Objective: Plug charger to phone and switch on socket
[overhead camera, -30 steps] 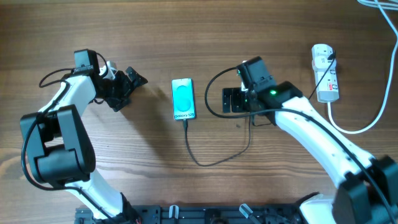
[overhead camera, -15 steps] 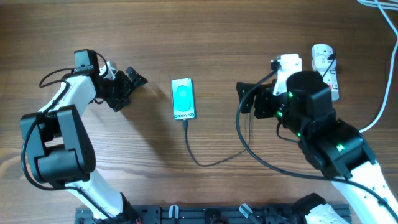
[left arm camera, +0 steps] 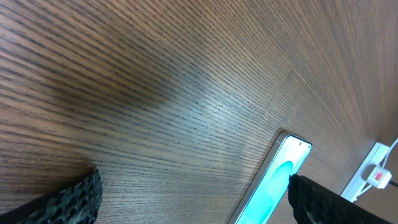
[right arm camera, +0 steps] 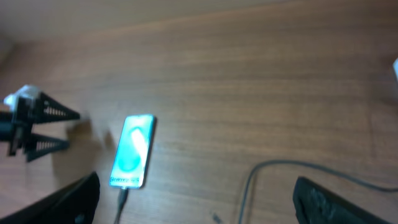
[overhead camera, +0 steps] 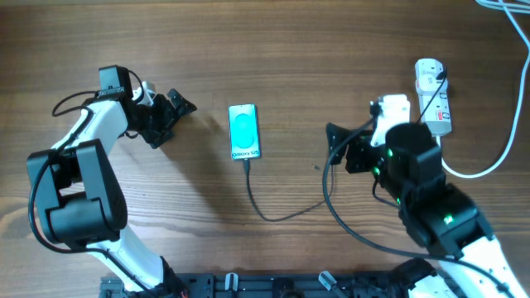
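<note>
The phone (overhead camera: 244, 132) lies flat mid-table with its teal screen lit, also seen in the wrist views (left arm camera: 273, 186) (right arm camera: 132, 151). The charger (overhead camera: 269, 213), a thin black cable, runs from the phone's near end in a loop toward my right arm; its tip sits at the phone's bottom edge (right arm camera: 123, 194). The white socket (overhead camera: 433, 98) rests at the far right with a black plug in it. My left gripper (overhead camera: 170, 116) (left arm camera: 196, 208) is open and empty, left of the phone. My right gripper (overhead camera: 336, 145) (right arm camera: 202, 208) is open and empty, raised between phone and socket.
A thick white lead (overhead camera: 489, 165) curves from the socket along the table's right edge. A corner of the socket (left arm camera: 374, 177) shows in the left wrist view. The right arm's own black cable (overhead camera: 331, 215) hangs beside the charger loop.
My right arm has swung away from the phone toward the right and risen, fingers still open. The left arm, phone and cable have not moved.
</note>
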`<state>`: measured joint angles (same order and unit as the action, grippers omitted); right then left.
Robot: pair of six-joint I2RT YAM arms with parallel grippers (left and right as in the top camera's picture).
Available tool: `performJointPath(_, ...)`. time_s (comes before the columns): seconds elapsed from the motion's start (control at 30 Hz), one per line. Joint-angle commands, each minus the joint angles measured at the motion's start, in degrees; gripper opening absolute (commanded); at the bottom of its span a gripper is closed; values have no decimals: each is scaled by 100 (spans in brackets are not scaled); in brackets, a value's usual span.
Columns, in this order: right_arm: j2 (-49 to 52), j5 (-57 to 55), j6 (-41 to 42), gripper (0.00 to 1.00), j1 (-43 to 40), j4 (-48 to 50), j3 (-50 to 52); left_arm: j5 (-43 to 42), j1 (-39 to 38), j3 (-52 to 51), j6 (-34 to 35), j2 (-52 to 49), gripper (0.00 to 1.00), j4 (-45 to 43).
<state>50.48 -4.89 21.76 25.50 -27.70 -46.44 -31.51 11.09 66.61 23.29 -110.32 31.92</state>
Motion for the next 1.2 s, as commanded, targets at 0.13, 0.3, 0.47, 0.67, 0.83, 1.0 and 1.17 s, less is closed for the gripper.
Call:
performJointPath(0.13, -1335, 610, -76, 100, -837, 2118, 2492, 208, -26, -17, 33, -24, 100, 0)
performJointPath(0.3, -1987, 920, -85, 100, -1038, 2994, 3379, 205, -26, -17, 33, -24, 100, 0)
performJointPath(0.47, -2691, 920, -299, 100, -1167, 3532, 4245, 208, -26, -17, 33, -24, 100, 0)
performJointPath(0.67, -3543, 901, -1071, 100, -1239, 3394, 4614, 208, -26, -17, 33, -24, 100, 0)
performJointPath(0.83, -4454, 850, -2135, 100, -1241, 2739, 4614, 205, -26, -17, 33, -24, 100, 0)
performJointPath(1.0, -5027, 789, -2647, 100, -1488, 2774, 4614, 205, -26, -17, 33, -24, 100, 0)
performJointPath(1.17, -5027, 752, -2623, 100, -1821, 2771, 4614, 208, -26, -17, 33, -24, 100, 0)
